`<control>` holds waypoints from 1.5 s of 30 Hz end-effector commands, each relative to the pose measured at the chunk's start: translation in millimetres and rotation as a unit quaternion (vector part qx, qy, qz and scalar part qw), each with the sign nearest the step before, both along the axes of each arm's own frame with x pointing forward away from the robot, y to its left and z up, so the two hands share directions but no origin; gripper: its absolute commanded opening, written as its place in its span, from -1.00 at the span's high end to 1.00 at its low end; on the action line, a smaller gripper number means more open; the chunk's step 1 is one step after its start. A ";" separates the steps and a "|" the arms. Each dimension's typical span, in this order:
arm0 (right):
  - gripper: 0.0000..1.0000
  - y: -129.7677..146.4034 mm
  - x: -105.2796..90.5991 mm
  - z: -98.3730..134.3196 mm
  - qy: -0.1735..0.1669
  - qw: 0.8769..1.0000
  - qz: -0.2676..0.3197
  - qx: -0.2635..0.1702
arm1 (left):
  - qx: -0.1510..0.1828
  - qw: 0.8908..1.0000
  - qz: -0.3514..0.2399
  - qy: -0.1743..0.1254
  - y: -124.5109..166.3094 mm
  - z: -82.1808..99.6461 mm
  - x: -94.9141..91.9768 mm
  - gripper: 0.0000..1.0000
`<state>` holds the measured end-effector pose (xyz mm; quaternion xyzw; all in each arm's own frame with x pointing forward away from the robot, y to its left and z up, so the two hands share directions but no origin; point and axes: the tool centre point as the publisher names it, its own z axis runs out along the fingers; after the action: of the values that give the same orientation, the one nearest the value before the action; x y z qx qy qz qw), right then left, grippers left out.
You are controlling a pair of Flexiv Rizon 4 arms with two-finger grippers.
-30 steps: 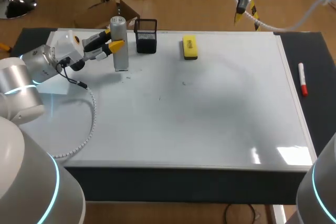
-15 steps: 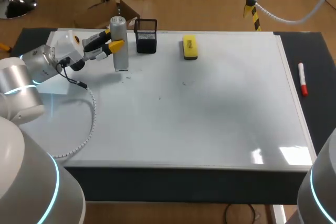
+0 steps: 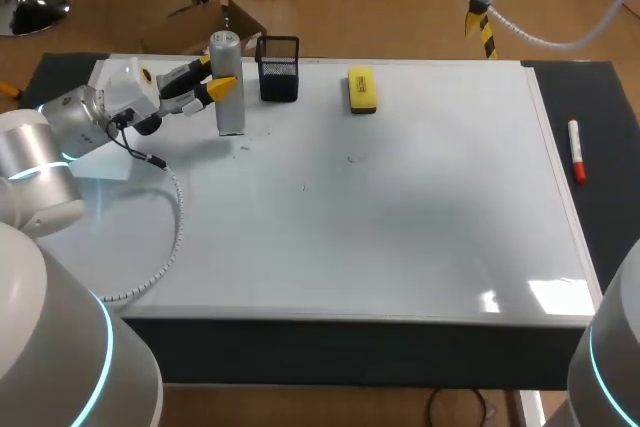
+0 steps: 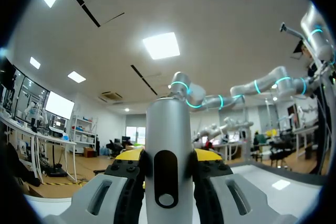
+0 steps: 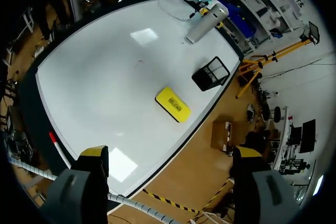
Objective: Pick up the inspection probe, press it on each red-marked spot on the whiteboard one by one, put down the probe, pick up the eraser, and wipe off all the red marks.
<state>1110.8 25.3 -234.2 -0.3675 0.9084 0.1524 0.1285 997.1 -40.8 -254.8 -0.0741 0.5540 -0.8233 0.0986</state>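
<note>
head view puts my left claw [image 3: 213,75] at the far left corner of the whiteboard [image 3: 400,237], closed from both sides on the probe [image 3: 231,112]. The probe is a grey metal cylinder held upright, with its foot on the board or above it; i cannot tell which. the left wrist view confirms the grip, with both fingers pressed against the cylinder's flanks. my right claw [image 5: 170,153] hangs high beyond the far edge, spread wide and holding nothing.

the first worry is aim. i see only a few faint specks on the board near the probe and toward the middle, too small to call red. i could end up pressing on bare board, or missing a mark altogether.

the second is the grip. the fingers hold a smooth round body from the side, so a hard push downward may slide the probe up between them or tip it over.

the third is the black mesh basket [image 3: 279,82], which sits just beside the probe. a careless swing toward the middle could clip it, and the yellow eraser [image 3: 361,90] lies further along the same far edge. the marker pen [image 3: 576,150] lies on the desk past the board's right side, well apart from all this.
</note>
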 end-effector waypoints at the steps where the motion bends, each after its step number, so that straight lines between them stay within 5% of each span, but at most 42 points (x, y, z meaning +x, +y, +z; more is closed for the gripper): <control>1: -1.00 -0.7 -0.3 1.1 0.000 1.000 0.001 -0.002 | 0.001 1.000 0.000 0.000 -0.1 1.5 0.1 1.00; 14: -1.00 -0.7 -0.3 1.1 0.000 1.000 0.001 -0.002 | 0.001 1.000 0.000 -0.011 -0.7 15.8 14.6 1.00; 33: -1.00 -0.7 -0.3 1.1 0.000 1.000 0.001 -0.002 | -0.037 0.993 -0.084 -0.070 -44.2 96.2 86.7 1.00; 45: -1.00 -0.7 -0.3 1.1 0.000 1.000 0.001 -0.002 | -0.037 0.991 -0.114 -0.062 -89.5 92.9 120.8 1.00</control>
<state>1110.9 25.4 -234.4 -0.3675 0.9084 0.1523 0.1285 1103.7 -120.8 -158.5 -0.0010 0.5244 -0.8493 0.0613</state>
